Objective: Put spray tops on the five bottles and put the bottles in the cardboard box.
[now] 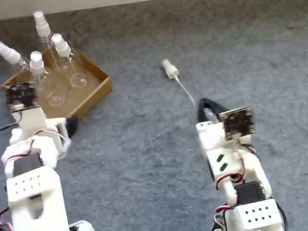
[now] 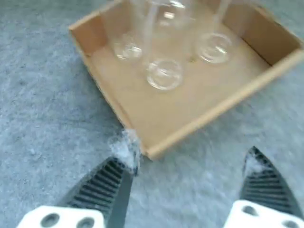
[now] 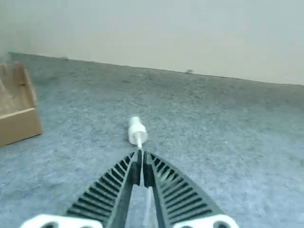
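Right gripper [image 3: 141, 159] is pressed together above the thin tube of the spray top [image 3: 137, 129]. Its head lies on the carpet [image 1: 148, 151] just beyond my fingertips. Left gripper [image 2: 187, 159] hovers spread at the near corner of the cardboard box [image 2: 209, 116], where four capped bottles [image 1: 50, 67] stand. Open room lies to the box's right.

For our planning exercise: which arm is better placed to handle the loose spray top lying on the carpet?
Right. The right claw is shut above the tube of the spray top; the left claw hangs open by the cardboard box.
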Robot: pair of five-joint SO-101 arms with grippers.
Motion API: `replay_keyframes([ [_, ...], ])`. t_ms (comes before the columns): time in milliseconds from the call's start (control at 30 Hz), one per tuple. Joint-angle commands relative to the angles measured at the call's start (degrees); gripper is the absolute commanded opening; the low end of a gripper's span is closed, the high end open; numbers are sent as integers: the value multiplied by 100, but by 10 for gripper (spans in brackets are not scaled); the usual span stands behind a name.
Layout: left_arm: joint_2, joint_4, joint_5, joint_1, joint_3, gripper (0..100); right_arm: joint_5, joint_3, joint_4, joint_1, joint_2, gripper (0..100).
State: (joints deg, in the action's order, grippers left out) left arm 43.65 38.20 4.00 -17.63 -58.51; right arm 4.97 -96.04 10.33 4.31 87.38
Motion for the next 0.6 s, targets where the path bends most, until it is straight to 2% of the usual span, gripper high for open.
replay_keyframes([
  [0,796,905,0,708,171,302,35,-629,4,-708,75,5],
  [67,963,1380,-44,1077,400,302,35,-629,4,-989,75,5],
  [233,769,2242,-747,1824,1051,302,35,-629,4,-1763,75,5],
  [433,233,2374,-782,2941,1481,302,53,-646,40,-2730,75,5],
  [567,-224,2391,-1486,3363,1930,302,35,-646,40,-3503,75,5],
])
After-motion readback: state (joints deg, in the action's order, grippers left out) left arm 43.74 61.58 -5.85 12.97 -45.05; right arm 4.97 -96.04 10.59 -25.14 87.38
